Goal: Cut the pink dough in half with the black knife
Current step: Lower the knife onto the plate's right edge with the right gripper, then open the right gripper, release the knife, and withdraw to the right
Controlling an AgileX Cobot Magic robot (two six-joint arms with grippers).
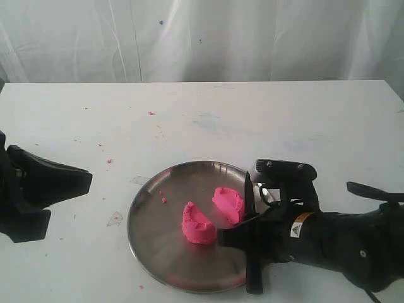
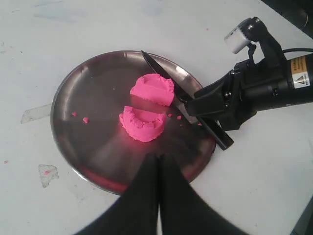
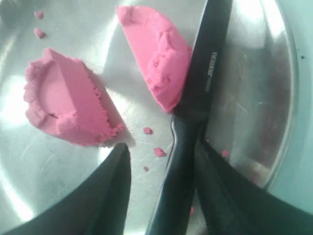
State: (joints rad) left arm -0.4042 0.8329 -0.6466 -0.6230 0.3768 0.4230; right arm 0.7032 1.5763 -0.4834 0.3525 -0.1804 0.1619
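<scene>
Knife [image 3: 205, 58] lettering, right wrist view only

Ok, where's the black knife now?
Exterior view, right side of the steel plate: the black knife lies with its blade against the right dough half, handle between the right claw's open jaws.

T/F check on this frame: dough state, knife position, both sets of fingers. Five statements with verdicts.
1. The pink dough lies in two pieces on the plate. True.
2. The two pieces touch each other. False: bare plate shows between them.
3. The black knife lies wholly on the table. False: its blade rests on the plate beside one piece.
4. The left fingers are shut on nothing. True.
5. The right fingers grip a piece of dough. False: they stand open on either side of the knife handle.
</scene>
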